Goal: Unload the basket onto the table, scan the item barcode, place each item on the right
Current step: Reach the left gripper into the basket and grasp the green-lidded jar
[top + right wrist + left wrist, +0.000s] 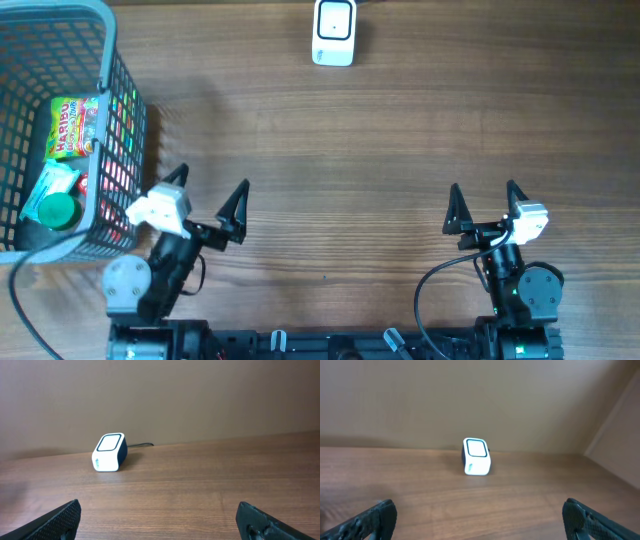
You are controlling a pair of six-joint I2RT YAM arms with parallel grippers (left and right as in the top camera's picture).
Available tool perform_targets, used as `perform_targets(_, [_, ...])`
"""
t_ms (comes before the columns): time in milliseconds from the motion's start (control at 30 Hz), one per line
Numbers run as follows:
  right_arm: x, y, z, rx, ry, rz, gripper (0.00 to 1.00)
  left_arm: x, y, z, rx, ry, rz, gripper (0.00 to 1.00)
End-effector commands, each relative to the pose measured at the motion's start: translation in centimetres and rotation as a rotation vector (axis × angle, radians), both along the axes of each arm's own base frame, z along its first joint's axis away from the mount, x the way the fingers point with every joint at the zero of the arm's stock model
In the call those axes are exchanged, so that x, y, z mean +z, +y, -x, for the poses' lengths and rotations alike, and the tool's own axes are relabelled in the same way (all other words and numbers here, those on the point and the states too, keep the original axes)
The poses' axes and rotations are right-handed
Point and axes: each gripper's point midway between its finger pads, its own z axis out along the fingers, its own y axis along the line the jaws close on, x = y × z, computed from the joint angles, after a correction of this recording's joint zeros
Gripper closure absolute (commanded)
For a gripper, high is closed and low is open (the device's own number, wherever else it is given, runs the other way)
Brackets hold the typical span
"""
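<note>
Left gripper (pixel 212 180) and right gripper (pixel 483 190), jaws spread wide and empty at 6 o'clock, face the scanner (pixel 334 32) at 12, evidently staged for pickup; the sweets bag (pixel 75 125) lies in the basket (pixel 108 40) at 10 o'clock.

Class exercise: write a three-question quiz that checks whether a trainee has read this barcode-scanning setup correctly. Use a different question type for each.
1. True or false: the left pincer and the right pincer are both open and empty.
2. Fill in: the Haribo bag lies in the ___.
3. Choose one: the scanner stands
A. between the fingers of one arm
B. at the far side of the table, apart from both arms
C. on its side among the goods

Key: 1 true; 2 basket; 3 B.
</note>
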Motion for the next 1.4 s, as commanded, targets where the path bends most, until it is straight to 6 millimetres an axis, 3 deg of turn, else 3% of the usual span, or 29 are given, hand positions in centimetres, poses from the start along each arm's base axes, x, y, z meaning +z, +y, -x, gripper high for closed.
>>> perform_targets(0, [0.0, -0.1, 0.0, -0.009, -0.001, 0.016, 0.0, 2.7, -0.8, -0.5, -0.056, 0.047, -0.01, 0.0])
perform_targets(233, [0.0, -0.1, 0.0, -0.009, -0.001, 0.016, 0.0, 6.9, -0.9, -2.0, -0.057, 0.197, -0.007, 0.0])
perform_targets(333, [-0.1, -0.1, 0.0, -0.009, -0.001, 0.016, 0.0, 8.2, -1.2, -1.3, -0.081, 0.229, -0.002, 0.0])
perform_targets(467, [-0.1, -0.1, 0.0, -0.009, -0.001, 0.016, 0.0, 6.9, -1.6, -0.3, -0.102, 0.3, 0.004, 0.0])
perform_targets(633, [0.0, -0.1, 0.0, -0.009, -0.001, 0.016, 0.0, 6.9, -1.0, -0.7, -0.068, 0.295, -0.002, 0.0])
perform_targets(800, [-0.1, -0.1, 0.0, -0.009, -0.001, 0.016, 0.0, 7.6, 1.5, -2.6, 0.089, 0.367, -0.015, 0.0])
perform_targets(900, [-0.1, -0.1, 0.0, -0.009, -0.001, 0.016, 0.0, 10.9, 3.7, -4.9, 0.224, 0.394, -0.016, 0.0])
perform_targets(967, [-0.1, -0.1, 0.0, -0.009, -0.001, 0.016, 0.0, 13.9, 9.1, -6.5, 0.546, 0.475, 0.105, 0.0])
perform_targets(1033, [0.0, -0.1, 0.0, -0.009, -0.001, 0.016, 0.0, 14.7, 11.9, -6.3, 0.688, 0.54, 0.172, 0.0])
perform_targets(1100, [-0.1, -0.1, 0.0, -0.009, -0.001, 0.016, 0.0, 15.0, 14.1, -6.4, 0.755, 0.582, 0.19, 0.0])
perform_targets(1267, [-0.1, -0.1, 0.0, -0.009, -0.001, 0.016, 0.0, 13.3, 14.8, -6.7, 0.76, 0.664, 0.159, 0.0])
perform_targets(1367, [-0.1, -0.1, 0.0, -0.009, -0.001, 0.016, 0.0, 12.7, 17.2, -6.4, 0.919, 0.67, 0.205, 0.0])
